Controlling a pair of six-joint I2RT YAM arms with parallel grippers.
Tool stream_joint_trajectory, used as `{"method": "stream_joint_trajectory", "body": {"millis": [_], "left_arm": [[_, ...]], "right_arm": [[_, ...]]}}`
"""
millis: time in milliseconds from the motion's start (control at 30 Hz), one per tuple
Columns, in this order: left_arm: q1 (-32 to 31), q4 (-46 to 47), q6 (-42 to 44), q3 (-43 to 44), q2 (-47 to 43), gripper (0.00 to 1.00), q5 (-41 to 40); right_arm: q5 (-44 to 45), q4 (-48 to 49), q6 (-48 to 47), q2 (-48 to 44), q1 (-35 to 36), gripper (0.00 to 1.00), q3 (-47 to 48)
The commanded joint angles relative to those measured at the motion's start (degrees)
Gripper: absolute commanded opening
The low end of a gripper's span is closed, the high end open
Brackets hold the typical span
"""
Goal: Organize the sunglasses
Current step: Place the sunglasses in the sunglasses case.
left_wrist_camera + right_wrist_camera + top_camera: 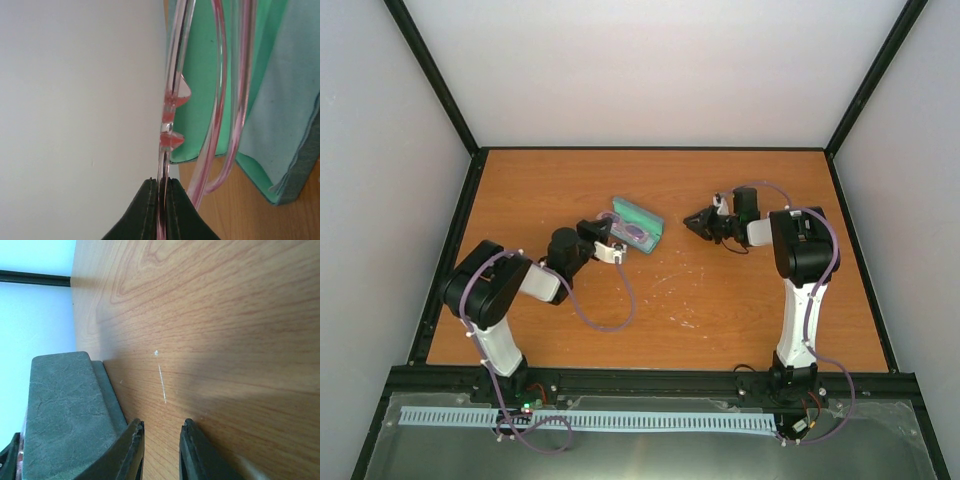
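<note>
The sunglasses have a thin pink translucent frame. My left gripper is shut on the frame's edge and holds the pair at the open case, which has a green lining. In the top view the left gripper is at the case's near left side, with the sunglasses over the lining. My right gripper is to the right of the case, apart from it. In the right wrist view it is slightly open and empty, with the case's grey outer shell just left of it.
A pale blue cloth lies in the case beside the sunglasses. The wooden table is bounded by a black frame and white walls. A pale scratch marks the wood ahead of the right gripper.
</note>
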Motion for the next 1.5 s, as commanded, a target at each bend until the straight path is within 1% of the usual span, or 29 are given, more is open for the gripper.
{"method": "stream_joint_trajectory", "body": {"millis": [0,367,733,1167,1400,1467], "left_arm": [[0.40,1.55,1.66,2.60,2.54,0.01,2.47],[1.07,-0.50,1.78,8.81,9.65,0.01,1.80],[1.17,-0.49,2.59,6.82,11.23,0.01,2.66],[1.18,-2.19,3.21,11.24,15.51,0.02,0.25],[1.22,-2.67,3.51,11.94,15.86,0.02,0.48],[1.18,-2.47,3.78,11.48,15.96,0.04,0.74]], "right_arm": [[0.52,3.50,1.48,0.13,-0.56,0.20,-0.69],[-0.22,5.31,3.00,0.51,-0.96,0.20,-0.89],[-0.73,6.30,3.53,0.85,-1.34,0.20,-1.32],[-0.94,7.27,4.10,0.93,-1.70,0.20,-1.81],[-1.18,8.86,5.04,1.10,-1.75,0.20,-2.74],[-1.18,9.06,5.07,1.12,-1.75,0.20,-3.05]]}}
